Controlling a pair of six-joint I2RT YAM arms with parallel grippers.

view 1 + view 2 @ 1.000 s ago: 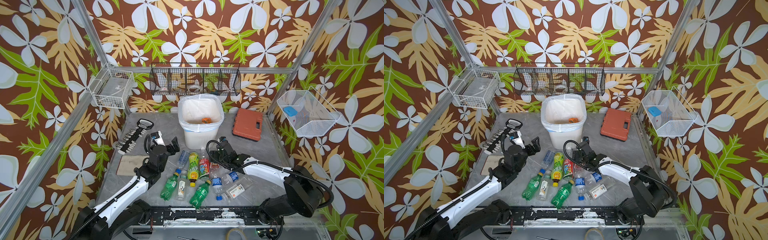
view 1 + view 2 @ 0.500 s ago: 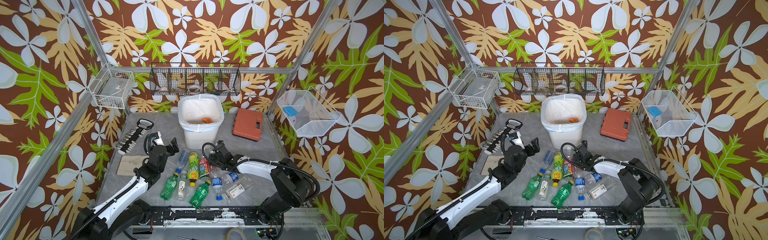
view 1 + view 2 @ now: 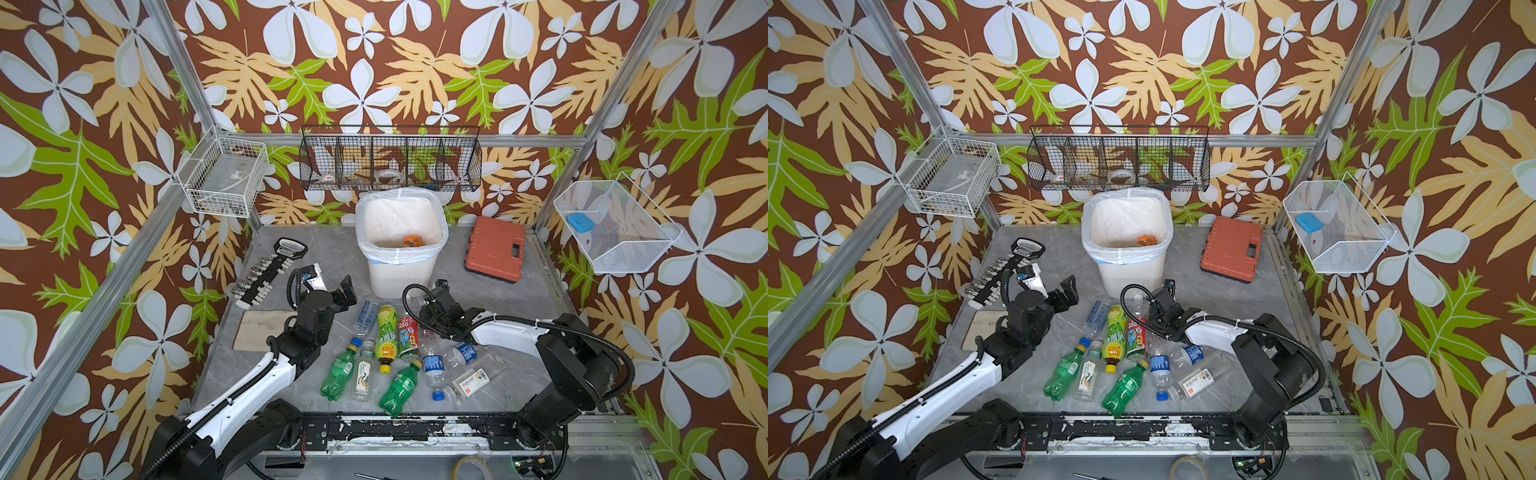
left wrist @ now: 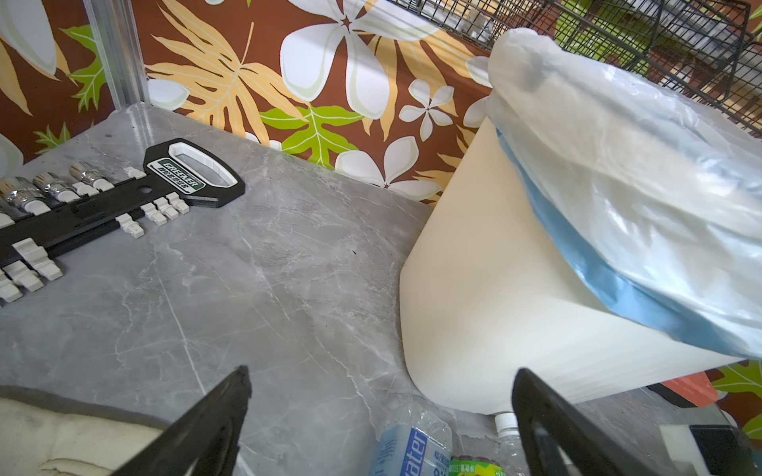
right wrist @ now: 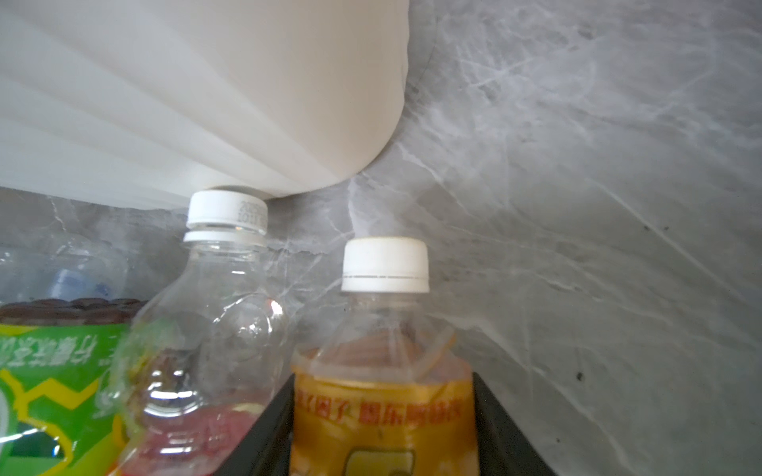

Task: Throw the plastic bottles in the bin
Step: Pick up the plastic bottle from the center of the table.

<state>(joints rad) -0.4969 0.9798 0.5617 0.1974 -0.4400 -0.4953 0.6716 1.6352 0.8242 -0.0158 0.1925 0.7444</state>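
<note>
Several plastic bottles (image 3: 386, 345) lie in a loose heap on the grey table in front of the bin (image 3: 401, 276), and they show in both top views (image 3: 1115, 345). My right gripper (image 5: 381, 383) sits low at the heap's right edge, shut on an orange-labelled bottle (image 5: 383, 329) with a white cap, a finger against each side of its label. Beside it a clear bottle (image 5: 214, 296) has its white cap against the bin wall (image 5: 206, 82). My left gripper (image 4: 381, 373) stands open above a blue-labelled water bottle (image 4: 412, 449), just left of the bin (image 4: 495, 288).
An orange-red tool case (image 3: 496, 249) lies right of the bin. A black socket rail (image 3: 270, 270) and a worn cloth pad (image 3: 259, 336) lie at the left. Wire baskets (image 3: 390, 160) hang on the walls. One orange item (image 3: 412, 241) lies inside the bin.
My right arm has slid left towards the bin over the heap, and its jaws have closed onto the orange-labelled bottle. The left arm has stayed in place, open.
</note>
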